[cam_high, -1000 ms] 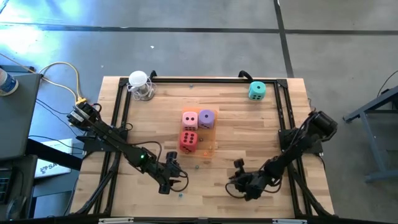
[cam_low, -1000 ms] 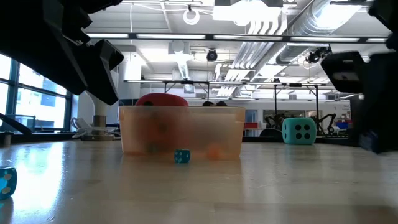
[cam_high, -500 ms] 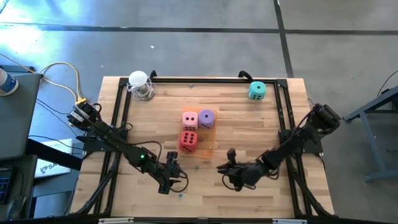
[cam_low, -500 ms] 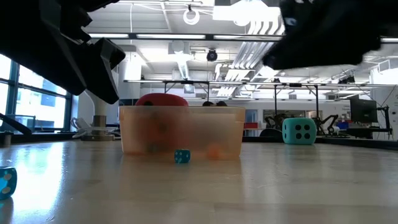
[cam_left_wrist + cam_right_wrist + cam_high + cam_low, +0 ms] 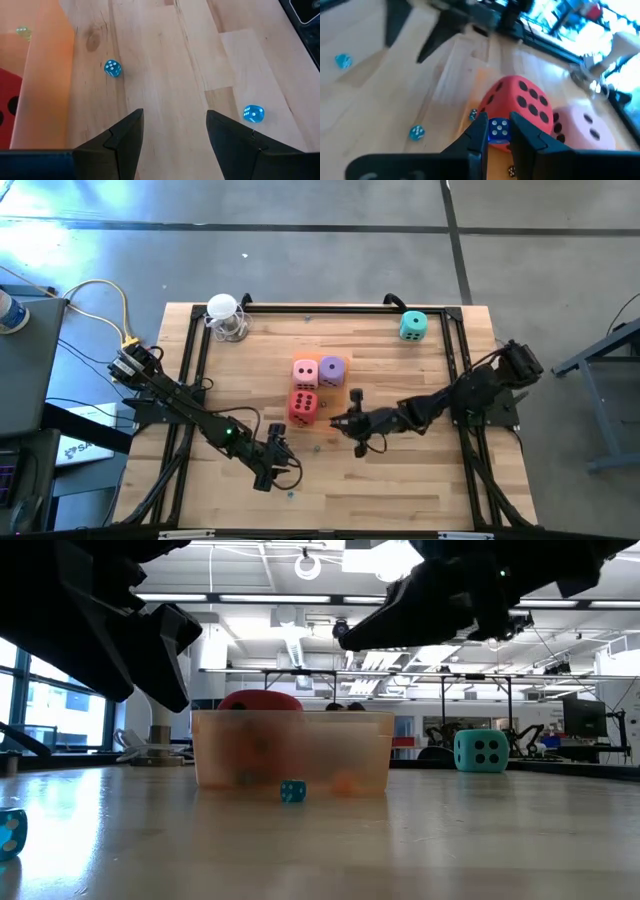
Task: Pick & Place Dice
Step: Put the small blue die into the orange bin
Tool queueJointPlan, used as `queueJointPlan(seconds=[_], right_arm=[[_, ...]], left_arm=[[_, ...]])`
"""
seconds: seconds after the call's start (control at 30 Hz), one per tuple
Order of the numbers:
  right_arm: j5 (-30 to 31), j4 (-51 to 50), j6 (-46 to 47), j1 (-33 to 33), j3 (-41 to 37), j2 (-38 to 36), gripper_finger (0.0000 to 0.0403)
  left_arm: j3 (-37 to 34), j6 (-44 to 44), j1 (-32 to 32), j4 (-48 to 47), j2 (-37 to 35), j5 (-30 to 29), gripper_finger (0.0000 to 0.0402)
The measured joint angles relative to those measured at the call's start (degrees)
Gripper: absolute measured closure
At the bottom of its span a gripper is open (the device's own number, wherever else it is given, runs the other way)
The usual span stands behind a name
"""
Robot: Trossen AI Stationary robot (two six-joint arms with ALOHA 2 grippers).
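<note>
Right wrist view: my right claw [image 5: 498, 131] pinches a small blue die [image 5: 498, 129], having swung from the tabletop's [image 5: 400, 380] near edge to the orange tray [image 5: 335, 416], red die [image 5: 520, 110] just ahead. Left claw [image 5: 172, 130] waits half-open, empty.

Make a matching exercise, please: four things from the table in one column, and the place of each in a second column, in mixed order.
Things:
1. teal die
2. red die
3. right gripper
4. left gripper

Places:
A. in the orange tray, in front of the pink die
B. near the table's front edge, open, holding nothing
C. alone near the far right corner
D. beside the tray, shut on a small blue die

Pairs: 1-C, 2-A, 3-D, 4-B
</note>
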Motion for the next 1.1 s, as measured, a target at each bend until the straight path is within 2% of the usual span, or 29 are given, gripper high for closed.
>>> queueJointPlan(seconds=[0.17, 0.53, 0.73, 0.9, 1.1], right_arm=[[-0.56, 0.28, 7.95, -1.66, 0.02, 0.37, 0.0349], [-1.91, 0.68, 8.59, -2.51, 0.04, 0.61, 0.0342], [-2.64, 0.73, 8.9, -3.83, 0.04, 0.61, 0.0337], [-3.8, 1.58, 14.22, -5.0, 0.04, 0.61, 0.0333], [-3.82, 1.25, 14.77, -5.26, 0.04, 0.61, 0.0312]], left_arm=[[0.0, 1.07, 0.68, -0.29, 0.0, 0.37, 0.0192], [0.0, 1.55, 3.62, -1.12, 0.0, 6.07, 0.0192], [0.0, 1.55, 3.69, -1.11, 0.0, 6.69, 0.0192], [0.0, 1.55, 3.71, -1.11, 0.0, 6.69, 0.0192], [0.0, 1.55, 3.69, -1.11, 0.0, 6.68, 0.0192]])
